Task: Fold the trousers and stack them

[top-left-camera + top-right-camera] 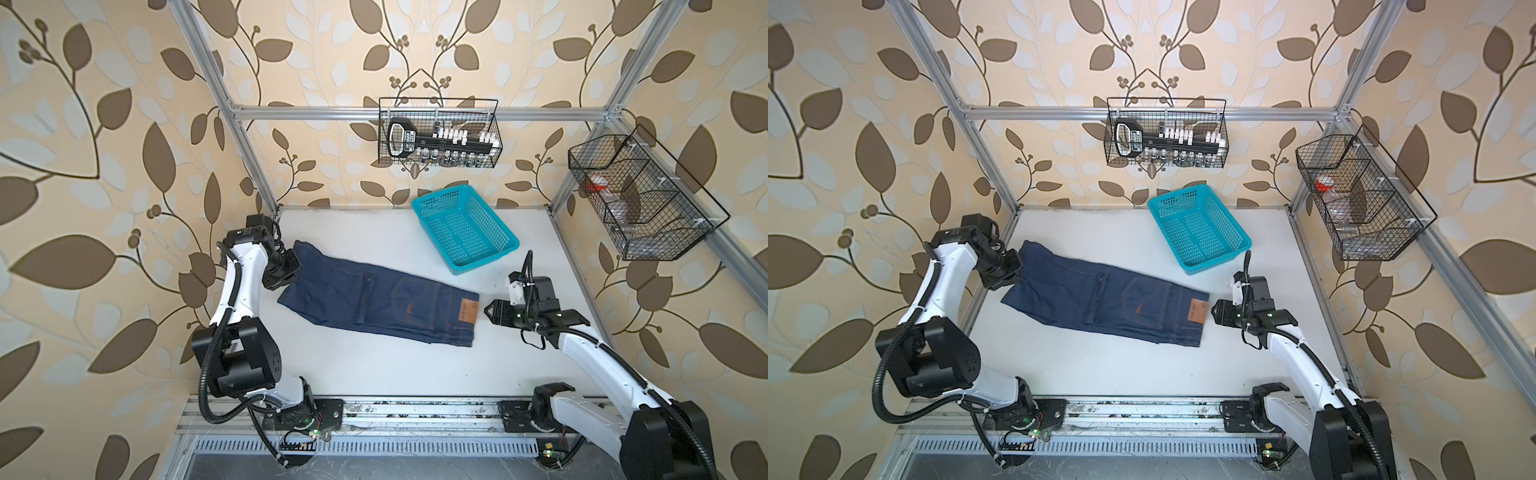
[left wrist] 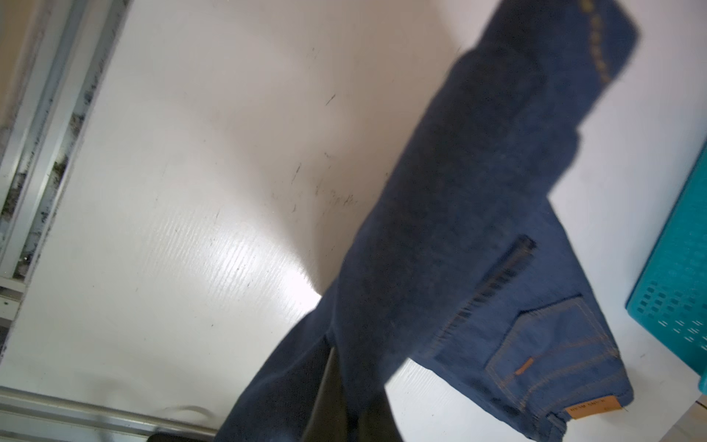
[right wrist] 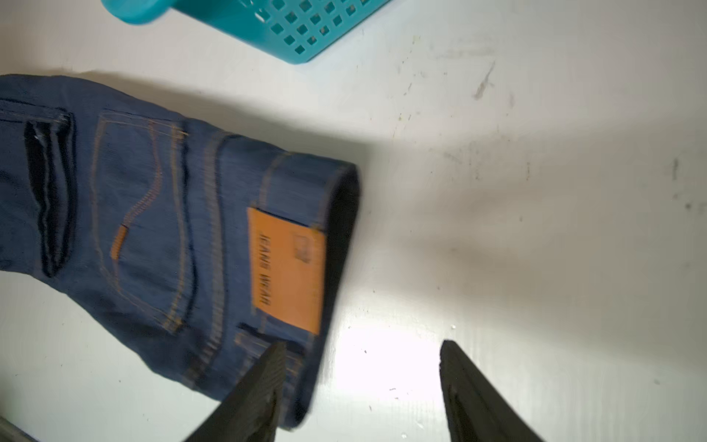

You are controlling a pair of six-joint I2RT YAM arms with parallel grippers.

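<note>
Right tool [image 3: 363, 344] jaws apart, near trousers [image 1: 374, 299] | turquoise basket [image 1: 465, 228] beyond, untouched

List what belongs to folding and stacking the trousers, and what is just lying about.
In the job:
- trousers
- left gripper, shut on the trousers' end away from the waistband
- right gripper, open beside the waistband

Lying about:
- turquoise basket
- wire basket on the back wall
- wire basket on the right-hand frame
</note>
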